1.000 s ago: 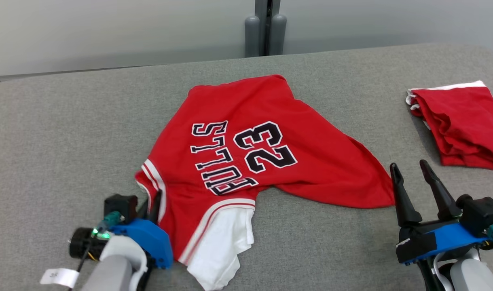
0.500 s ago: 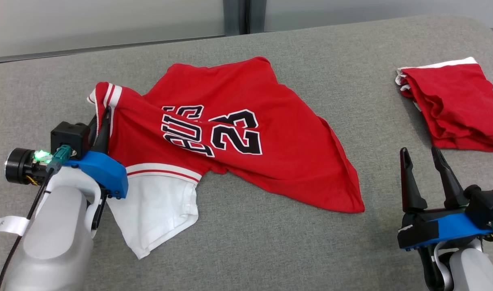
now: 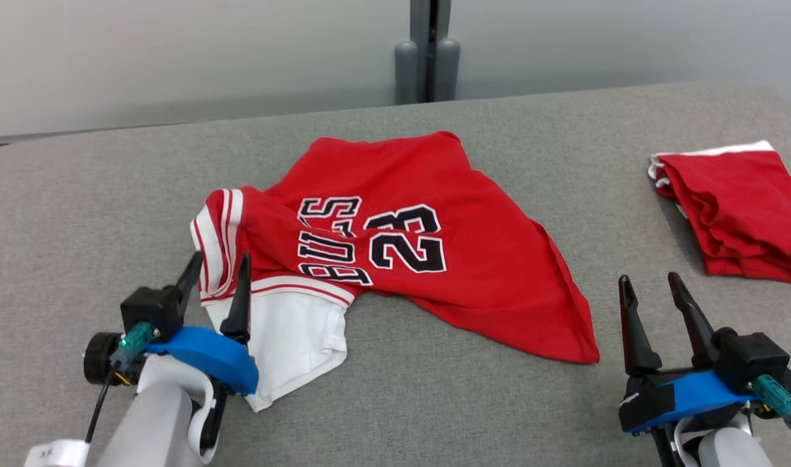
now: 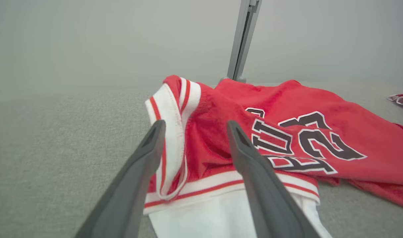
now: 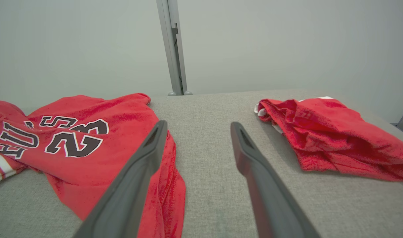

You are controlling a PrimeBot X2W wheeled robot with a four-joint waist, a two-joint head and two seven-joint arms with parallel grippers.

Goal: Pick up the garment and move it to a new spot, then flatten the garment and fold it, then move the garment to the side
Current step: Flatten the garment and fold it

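Note:
The garment (image 3: 473, 259) is a red jersey with black "BULLS 23" lettering, lying crumpled on the grey table, a white layer poking out at its near left. My left gripper (image 3: 218, 259) stands open at that left end, with the striped trim (image 4: 175, 109) bunched below and ahead of its fingers and not pinched. In the left wrist view the left gripper (image 4: 195, 125) points along the garment (image 4: 287, 109). My right gripper (image 3: 649, 280) is open over bare cloth just right of the jersey's lower right corner. The right wrist view has the right gripper (image 5: 198, 125) beside the garment (image 5: 89, 138).
A second red garment (image 3: 739, 207), folded, lies at the table's right edge, also to the right (image 5: 337, 132) of my right gripper. The grey fabric table (image 3: 77, 214) has free room left of the jersey. A grey post (image 3: 426, 58) stands behind the table.
My left gripper has opened and let go of the striped trim, which now slumps on the table. The head camera has shifted; the right gripper stays open.

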